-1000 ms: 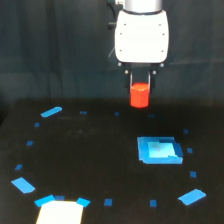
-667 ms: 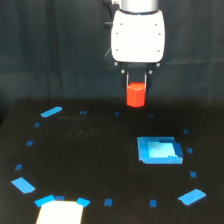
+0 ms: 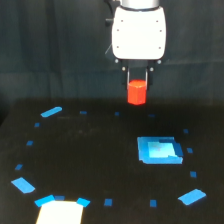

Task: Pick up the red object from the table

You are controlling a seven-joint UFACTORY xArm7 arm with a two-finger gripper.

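Exterior view: the end effector [image 3: 137, 84] hangs from the white arm housing [image 3: 139, 31] at the top of the frame, its two dark fingers [image 3: 128, 80] closed against the upper sides of the red object [image 3: 136, 92]. The stubby red-orange cylinder sits between them with most of its body showing below the fingertips. It appears clear of the tabletop [image 3: 90, 150], with the dark surface visible beneath it, though from this angle the gap itself is hard to confirm. On that reading the pick is essentially done: the grasp is made and the object is off the surface, and what is left, if anything, is to hold it securely.

The tabletop is wide, black and matte. Below the end effector and slightly toward the exterior view's right lies a flat blue square [image 3: 159, 149]. Small blue tape marks [image 3: 51, 111] are scattered in a loose ring well below and to either side of the end effector. A pale rectangular patch [image 3: 60, 212] sits at the bottom edge, far below and toward the exterior view's left. Behind the arm hangs a dark, faintly folded backdrop [image 3: 50, 50]; nothing else of the room shows.
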